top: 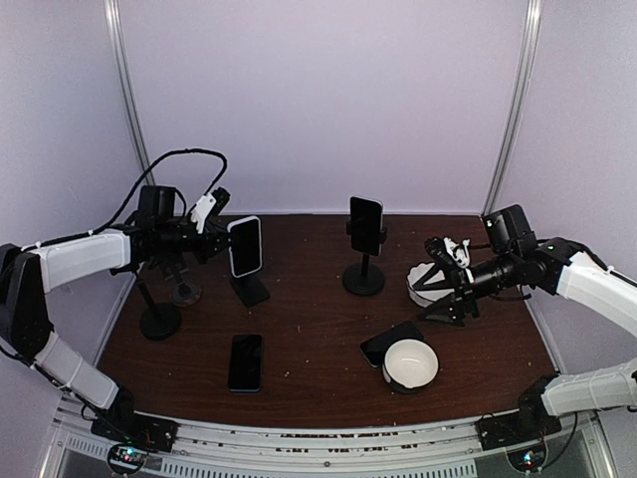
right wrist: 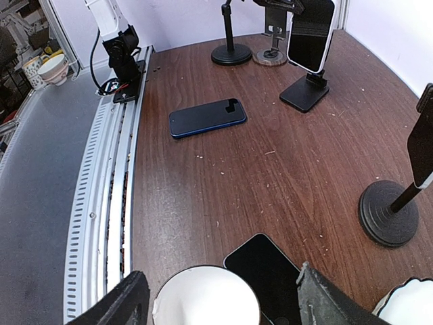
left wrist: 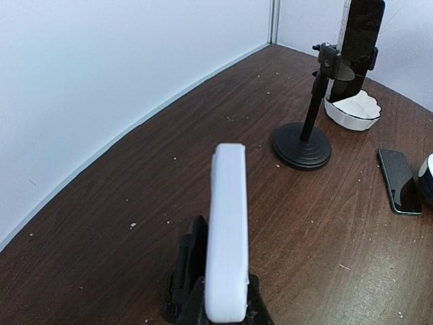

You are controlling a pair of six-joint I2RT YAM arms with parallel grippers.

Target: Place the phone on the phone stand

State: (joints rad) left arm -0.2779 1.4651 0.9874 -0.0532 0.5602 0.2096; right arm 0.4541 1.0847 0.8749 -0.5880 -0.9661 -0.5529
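Observation:
A white-cased phone (top: 245,247) stands upright over a small black desk stand (top: 251,291) at the left middle of the table. My left gripper (top: 227,244) is shut on the phone's edge; in the left wrist view the white edge (left wrist: 226,230) runs between my fingers, with the stand's back (left wrist: 181,271) just beside it. The right wrist view shows the phone (right wrist: 311,34) with its lower edge at the stand (right wrist: 304,95); I cannot tell whether it rests on it. My right gripper (top: 448,299) is open and empty, above a white bowl (right wrist: 206,298).
A second phone sits on a tall stand (top: 364,239) at the back middle. A blue phone (top: 246,361) lies flat near the front. A black phone (top: 390,344) lies just behind the white bowl (top: 410,363). A scalloped white dish (top: 428,284) and two bare stands (top: 159,319) are also here.

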